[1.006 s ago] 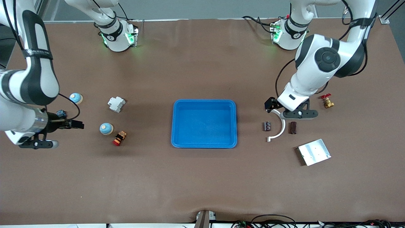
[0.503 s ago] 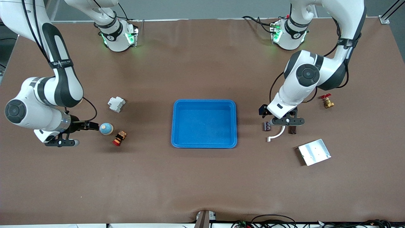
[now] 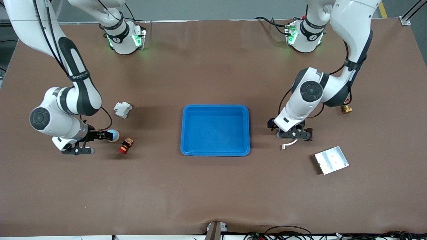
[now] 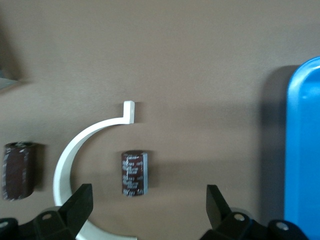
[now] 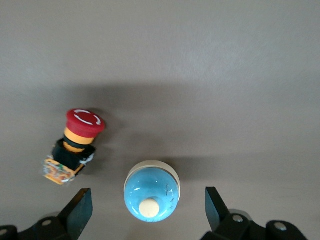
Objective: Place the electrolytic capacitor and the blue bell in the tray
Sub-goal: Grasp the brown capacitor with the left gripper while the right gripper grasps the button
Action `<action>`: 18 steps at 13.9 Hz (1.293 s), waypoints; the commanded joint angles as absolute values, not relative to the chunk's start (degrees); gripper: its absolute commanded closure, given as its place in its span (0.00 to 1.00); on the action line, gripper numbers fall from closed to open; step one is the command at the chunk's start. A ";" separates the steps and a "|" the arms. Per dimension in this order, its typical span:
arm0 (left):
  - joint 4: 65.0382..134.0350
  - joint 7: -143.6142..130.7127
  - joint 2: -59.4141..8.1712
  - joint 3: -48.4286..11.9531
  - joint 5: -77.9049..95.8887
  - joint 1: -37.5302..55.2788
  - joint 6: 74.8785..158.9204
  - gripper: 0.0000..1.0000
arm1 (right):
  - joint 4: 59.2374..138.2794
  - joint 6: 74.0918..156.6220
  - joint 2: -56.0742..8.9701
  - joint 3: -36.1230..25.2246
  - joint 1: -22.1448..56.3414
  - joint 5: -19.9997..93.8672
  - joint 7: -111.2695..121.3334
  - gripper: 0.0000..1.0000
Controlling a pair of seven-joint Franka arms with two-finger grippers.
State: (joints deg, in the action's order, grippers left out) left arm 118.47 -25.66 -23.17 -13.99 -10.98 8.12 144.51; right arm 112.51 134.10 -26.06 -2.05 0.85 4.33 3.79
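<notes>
The bright blue tray [image 3: 215, 151] lies at the table's middle; its rim shows in the left wrist view [image 4: 304, 150]. The electrolytic capacitor [image 4: 134, 173], dark brown with a pale stripe, lies on the table beside a white curved piece [image 4: 75, 152]. My left gripper [image 4: 148, 210] is open, low over the capacitor, its fingers either side and apart from it. In the front view the left gripper [image 3: 283, 133] hides the capacitor. The blue bell [image 5: 151, 197] [image 3: 114, 135] stands upright between the open fingers of my right gripper [image 5: 149, 210] [image 3: 107, 135], untouched.
A red emergency button [image 3: 126, 145] lies close beside the bell. A white breaker [image 3: 122, 109] lies farther from the camera. A second dark cylinder [image 3: 310, 134], a brass valve [image 3: 346, 108] and a metal plate [image 3: 331, 160] lie toward the left arm's end.
Both arms have swung in and come down. The right gripper moved to the bell near the red button; the left gripper moved over the capacitor. The arm now hides the other bell.
</notes>
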 commanded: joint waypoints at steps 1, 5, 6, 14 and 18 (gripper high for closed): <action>118.30 -27.07 -25.66 -13.89 -14.58 7.74 147.47 0.00 | 113.82 135.00 -25.49 -2.20 1.31 5.36 4.22 0.00; 118.30 -27.25 -27.95 -13.36 -16.69 7.65 149.06 0.00 | 114.26 135.96 -26.54 -2.20 1.32 5.36 4.22 0.00; 118.30 -27.25 -28.38 -13.27 -16.96 7.65 149.24 0.00 | 114.61 136.84 -26.80 -2.20 1.32 5.36 4.22 0.00; 118.30 -27.25 -29.62 -13.10 -17.31 7.56 149.85 0.00 | 114.70 137.02 -29.09 -2.20 1.06 5.36 4.22 0.00; 118.39 -27.25 -29.79 -13.10 -17.40 6.95 149.85 0.00 | 114.70 137.98 -29.88 -2.20 1.32 5.45 4.13 0.00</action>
State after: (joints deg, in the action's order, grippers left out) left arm 118.46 -25.87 -29.61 -13.14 -15.58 7.52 149.10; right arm 114.64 136.90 -29.26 -2.11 1.10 4.33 3.80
